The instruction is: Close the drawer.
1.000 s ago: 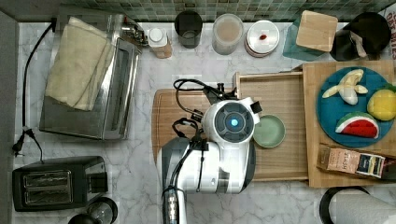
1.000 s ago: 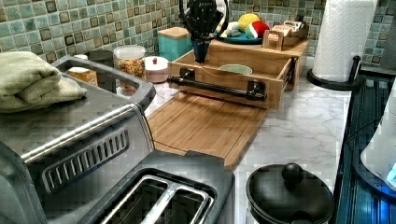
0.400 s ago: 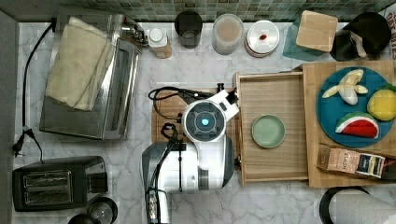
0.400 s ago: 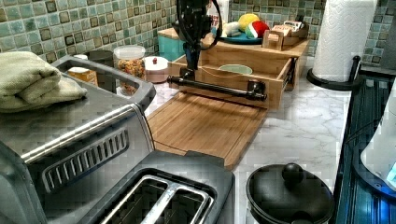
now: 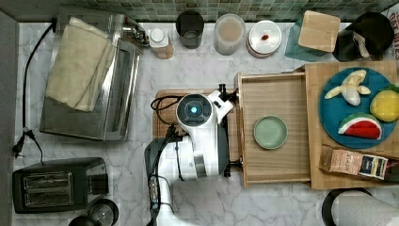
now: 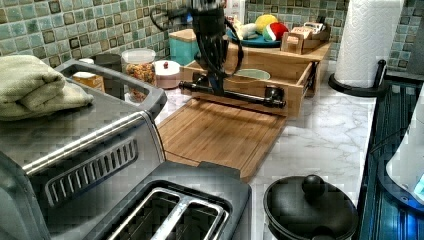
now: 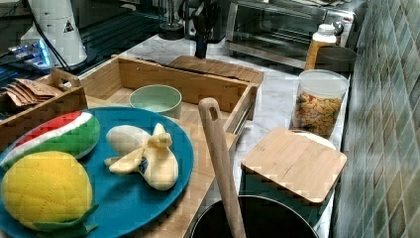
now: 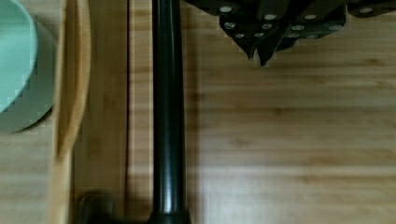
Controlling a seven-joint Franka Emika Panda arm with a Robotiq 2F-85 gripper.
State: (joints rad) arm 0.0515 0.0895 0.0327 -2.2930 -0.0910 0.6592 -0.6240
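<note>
On the marble bench [image 5: 207, 70] the drawer [image 5: 275, 96] stands pulled out, holding a green bowl [image 5: 270, 132]. The jaws, pinched together and empty, hang over the cutting board [image 6: 220, 132] just beside the drawer's black handle [image 8: 168, 112].

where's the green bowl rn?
The green bowl sits inside the open drawer, near the middle of its floor, to the top view's right of the black handle bar and left of the blue plate.

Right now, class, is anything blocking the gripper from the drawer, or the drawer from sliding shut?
Nothing visible. The gripper is just outside the drawer's black handle, over the cutting board. The green bowl sits inside the drawer, clear of its path.
</note>
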